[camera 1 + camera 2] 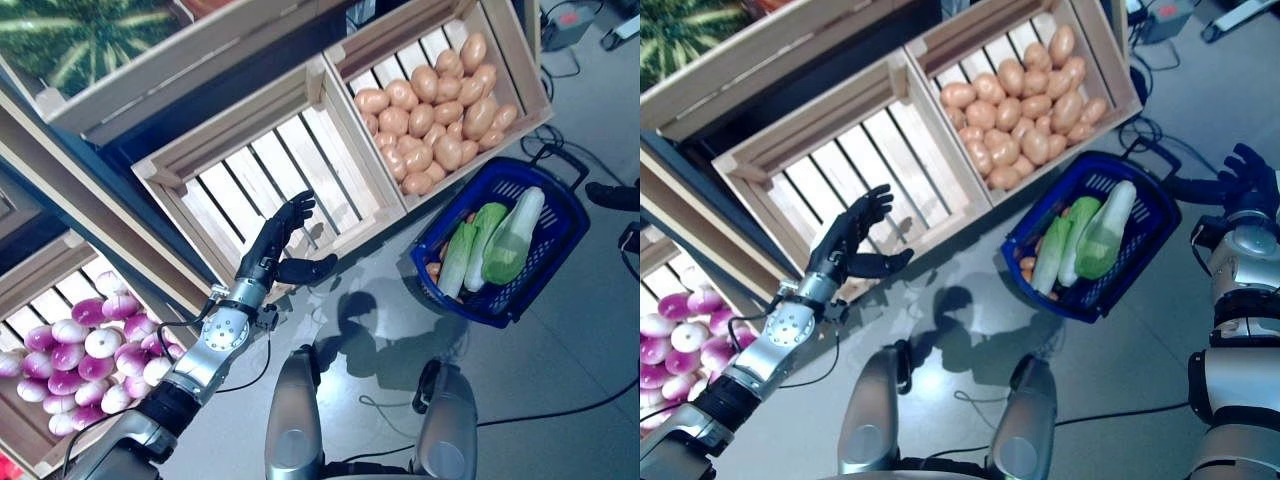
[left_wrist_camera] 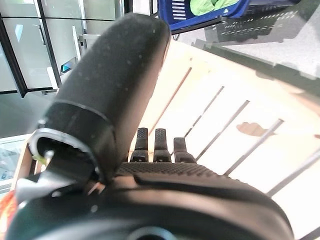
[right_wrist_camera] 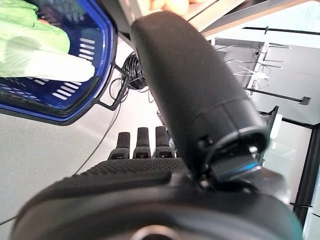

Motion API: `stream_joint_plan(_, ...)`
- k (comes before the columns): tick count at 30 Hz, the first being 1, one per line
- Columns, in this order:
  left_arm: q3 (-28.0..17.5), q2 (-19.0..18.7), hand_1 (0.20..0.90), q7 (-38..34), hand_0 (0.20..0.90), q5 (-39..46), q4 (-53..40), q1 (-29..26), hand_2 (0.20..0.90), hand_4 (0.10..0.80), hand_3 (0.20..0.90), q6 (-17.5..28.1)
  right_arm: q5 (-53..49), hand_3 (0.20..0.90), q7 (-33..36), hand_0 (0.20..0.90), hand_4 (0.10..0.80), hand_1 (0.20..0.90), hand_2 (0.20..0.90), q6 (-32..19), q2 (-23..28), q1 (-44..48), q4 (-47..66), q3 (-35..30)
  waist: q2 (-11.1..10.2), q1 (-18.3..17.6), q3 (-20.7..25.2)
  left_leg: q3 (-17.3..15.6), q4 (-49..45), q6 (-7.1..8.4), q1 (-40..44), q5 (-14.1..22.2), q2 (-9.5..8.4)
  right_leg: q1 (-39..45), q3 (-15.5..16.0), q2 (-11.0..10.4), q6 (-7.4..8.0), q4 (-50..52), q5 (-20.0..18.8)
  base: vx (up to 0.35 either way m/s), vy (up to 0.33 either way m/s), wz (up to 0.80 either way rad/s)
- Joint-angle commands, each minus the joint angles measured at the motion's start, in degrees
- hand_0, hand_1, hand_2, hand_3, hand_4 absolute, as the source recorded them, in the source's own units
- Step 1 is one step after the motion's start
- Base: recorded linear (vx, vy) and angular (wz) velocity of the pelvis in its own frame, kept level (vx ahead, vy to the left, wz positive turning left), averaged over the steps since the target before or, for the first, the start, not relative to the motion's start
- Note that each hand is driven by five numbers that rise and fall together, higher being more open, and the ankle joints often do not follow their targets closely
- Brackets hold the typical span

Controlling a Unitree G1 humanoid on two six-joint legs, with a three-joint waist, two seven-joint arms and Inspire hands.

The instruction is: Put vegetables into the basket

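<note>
Item: my left hand [image 1: 283, 243], centre-left of frame, fingers straight and spread, holding nothing, poised over the front edge of the bare slatted wooden crate [image 1: 262, 165]; I judge that crate has nothing left to give.

Item: my right hand [image 1: 1252, 172], right edge, fingers relaxed, empty, clear of the basket.

Item: blue plastic shopping basket [image 1: 560, 235], floor, centre-right, holding pale green leafy vegetables [image 1: 497, 245] lying lengthwise.

Item: crate of tan potatoes [image 1: 436, 105], top centre.

Item: crate of purple-white turnips [image 1: 85, 350], lower left.
</note>
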State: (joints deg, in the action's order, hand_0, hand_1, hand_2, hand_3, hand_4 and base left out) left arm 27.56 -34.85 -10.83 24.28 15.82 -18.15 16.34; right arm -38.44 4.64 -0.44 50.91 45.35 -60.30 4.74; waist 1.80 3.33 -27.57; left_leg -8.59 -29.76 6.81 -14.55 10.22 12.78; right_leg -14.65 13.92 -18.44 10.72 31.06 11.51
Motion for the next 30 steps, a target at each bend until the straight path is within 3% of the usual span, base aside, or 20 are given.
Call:
stream_joint_plan(1, -2.9, 2.1, 0.900, 0.9, 0.900, -2.2, 1.0, 2.5, 0.900, 0.800, 0.900, 2.3, -1.6, 0.900, -2.5, 0.900, 0.800, 0.900, 0.900, -7.6, -3.6, -5.8, 3.1, -1.1, -3.4, 0.5, 13.9, -0.7, 9.8, -0.67, 3.5, -4.4, 0.83, 6.2, 2.1, 2.7, -4.05, -14.2, -7.3, 0.098, 0.004, -0.15)
stream_joint_plan(5, -3.4, 5.5, 0.900, 3.3, 0.900, -3.5, 8.9, 5.2, 0.900, 0.800, 0.900, 0.1, -3.3, 0.900, -2.1, 0.900, 0.800, 0.900, 0.900, -7.8, -12.1, -13.5, 8.9, 0.2, -4.2, -0.5, 18.7, -1.8, 20.6, -0.48, 9.9, -8.4, -0.17, 12.1, 1.5, 4.8, -2.89, -24.8, -11.5, 0.150, 0.019, -0.20)
stream_joint_plan(8, -4.2, 8.6, 0.900, 5.4, 0.900, -5.9, 15.8, 7.6, 0.900, 0.800, 0.900, 1.1, -2.7, 0.900, -3.7, 0.900, 0.800, 0.900, 0.900, -9.6, -20.8, -23.1, 15.0, 1.6, -3.9, -2.0, 21.2, -3.1, 26.6, -0.51, 14.4, -10.2, -0.83, 15.4, 0.0, 6.2, -2.49, -29.9, -13.5, 0.084, 0.044, -0.22)
stream_joint_plan(14, -8.4, 14.4, 0.900, 7.2, 0.900, -8.4, 26.4, 11.0, 0.900, 0.800, 0.900, 2.0, -0.4, 0.900, -6.2, 0.900, 0.800, 0.900, 0.900, -6.4, -33.6, -35.9, 18.8, 7.7, -3.0, -4.5, 23.7, -4.9, 33.8, -0.24, 19.6, -12.2, -1.33, 18.7, -0.9, 8.0, -2.34, -35.2, -15.1, 0.061, 0.052, -0.14)
stream_joint_plan(18, -9.5, 17.0, 0.900, 8.3, 0.900, -8.7, 33.1, 11.3, 0.900, 0.800, 0.900, 2.1, -2.5, 0.900, -7.8, 0.900, 0.800, 0.900, 0.900, -3.0, -36.8, -39.1, 16.9, 9.1, -2.8, -5.4, 24.4, -4.7, 34.2, -0.58, 20.0, -12.1, -2.06, 19.0, -1.2, 8.4, -2.47, -34.9, -14.7, 0.005, 0.012, -0.05)
stream_joint_plan(20, -9.9, 18.1, 0.900, 7.2, 0.900, -10.5, 36.3, 12.2, 0.900, 0.800, 0.900, 4.3, -4.8, 0.900, -9.3, 0.900, 0.800, 0.900, 0.900, -0.7, -38.4, -40.8, 15.1, 8.7, -2.9, -5.8, 24.4, -5.0, 34.3, -0.70, 20.4, -12.0, -2.24, 19.4, -1.3, 8.4, -2.54, -34.9, -14.6, 0.048, 0.026, 0.00)
stream_joint_plan(24, -10.5, 20.2, 0.900, 4.7, 0.900, -8.3, 42.2, 13.2, 0.900, 0.800, 0.900, 5.5, -3.8, 0.900, -9.9, 0.900, 0.800, 0.900, 0.900, -1.7, -40.8, -42.3, 10.5, 10.0, -2.7, -5.9, 24.7, -4.4, 34.8, -1.05, 21.0, -11.7, -3.09, 20.1, -1.4, 8.7, -2.66, -35.3, -14.4, 0.025, 0.018, -0.01)
stream_joint_plan(30, -9.4, 24.3, 0.900, 4.2, 0.900, -13.7, 53.8, 14.2, 0.900, 0.800, 0.900, 5.7, -2.4, 0.900, -14.3, 0.900, 0.800, 0.900, 0.900, -1.6, -43.5, -40.5, -1.0, 11.4, -3.0, -4.4, 25.3, -3.0, 34.8, -1.44, 21.2, -11.2, -3.90, 21.4, -0.4, 8.7, -2.87, -35.8, -14.0, 0.033, 0.011, 0.03)
